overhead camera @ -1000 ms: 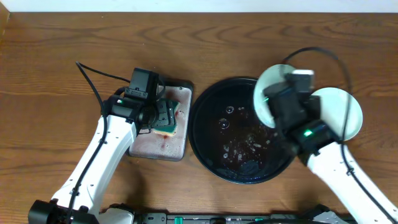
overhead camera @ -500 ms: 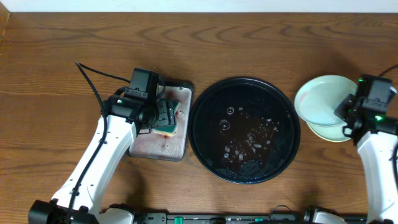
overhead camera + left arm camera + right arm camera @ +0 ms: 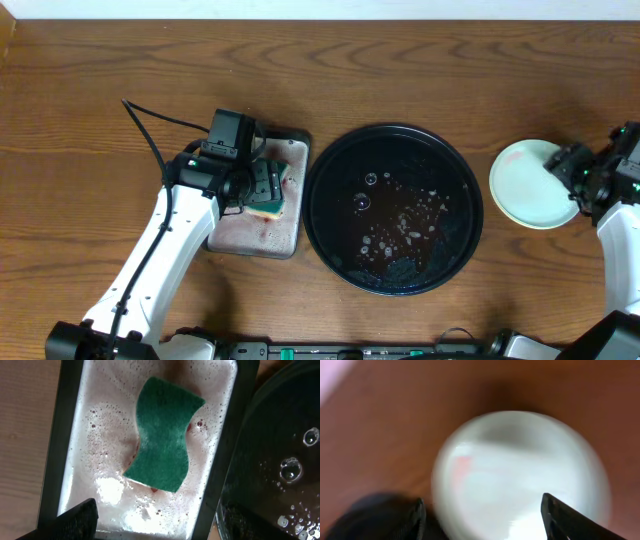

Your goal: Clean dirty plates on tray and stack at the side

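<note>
The plates lie stacked on the bare wood to the right of the tray, a pale mint one on top. The tray is round and black and holds only water drops and bits. My right gripper hovers at the stack's right edge. In the blurred right wrist view the top plate lies below my open right gripper, with nothing gripped. My left gripper hangs open over a green sponge; in its wrist view the left gripper holds nothing.
The sponge lies in a grey rectangular tray with foamy, reddish water, directly left of the black tray. A black cable runs up-left from the left arm. Bare wood lies beyond and left of both trays.
The right arm swung from over the black tray out to the right with a mint plate, laid it on the stack and opened. The left arm has not moved.
</note>
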`<state>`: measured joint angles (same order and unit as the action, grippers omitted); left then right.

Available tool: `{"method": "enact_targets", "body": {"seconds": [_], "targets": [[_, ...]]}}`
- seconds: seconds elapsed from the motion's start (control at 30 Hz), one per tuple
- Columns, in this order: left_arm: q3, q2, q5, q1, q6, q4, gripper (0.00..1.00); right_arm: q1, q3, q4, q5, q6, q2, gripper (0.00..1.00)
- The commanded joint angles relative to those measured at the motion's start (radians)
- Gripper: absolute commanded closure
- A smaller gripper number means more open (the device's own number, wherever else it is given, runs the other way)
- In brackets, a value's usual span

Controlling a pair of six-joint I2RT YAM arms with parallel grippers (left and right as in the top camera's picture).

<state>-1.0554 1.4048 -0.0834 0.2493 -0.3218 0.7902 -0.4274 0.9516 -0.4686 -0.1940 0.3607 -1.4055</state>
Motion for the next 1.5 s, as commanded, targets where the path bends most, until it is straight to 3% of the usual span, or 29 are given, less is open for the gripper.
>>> {"method": "enact_targets", "body": {"seconds": [0.0,0.1,0.2,0.37,0.5,0.73,0.83,0.93,1.03,1.27,1.47], "targets": [[-0.013,0.010,-0.003,-0.005,-0.013,-0.011,0.19,0.054,0.001,0.025,-0.480,-0.217,-0.001,0.30],[-0.014,0.014,-0.004,-0.012,-0.013,-0.019,0.19,0.138,0.001,-0.006,-0.480,-0.280,-0.001,0.25],[-0.016,0.025,-0.041,-0.050,-0.013,0.033,0.19,0.246,0.001,-0.112,-0.319,-0.280,-0.005,0.01],[-0.016,0.024,-0.044,-0.123,-0.013,0.236,0.19,0.394,0.001,-0.378,-0.054,-0.279,-0.006,0.01],[0.001,-0.001,-0.040,-0.132,-0.003,0.335,0.19,0.449,0.000,-0.506,0.006,-0.269,0.014,0.01],[0.201,-0.321,-0.041,-0.119,0.014,0.248,0.18,0.485,-0.112,-0.489,0.013,-0.267,0.277,0.01],[0.314,-0.562,-0.068,-0.119,0.074,0.165,0.18,0.488,-0.233,-0.412,0.018,-0.265,0.536,0.01],[0.402,-0.858,-0.063,-0.119,0.071,0.087,0.18,0.487,-0.327,-0.344,0.033,-0.265,0.828,0.01],[0.414,-1.043,-0.063,-0.119,0.063,0.078,0.18,0.487,-0.361,-0.312,0.070,-0.272,1.027,0.01],[0.414,-1.260,-0.063,-0.119,0.063,0.088,0.18,0.487,-0.362,-0.414,0.070,-0.272,1.263,0.01],[0.414,-1.270,-0.063,-0.119,0.063,0.094,0.18,0.487,-0.362,-0.534,0.070,-0.272,1.276,0.01]]}}
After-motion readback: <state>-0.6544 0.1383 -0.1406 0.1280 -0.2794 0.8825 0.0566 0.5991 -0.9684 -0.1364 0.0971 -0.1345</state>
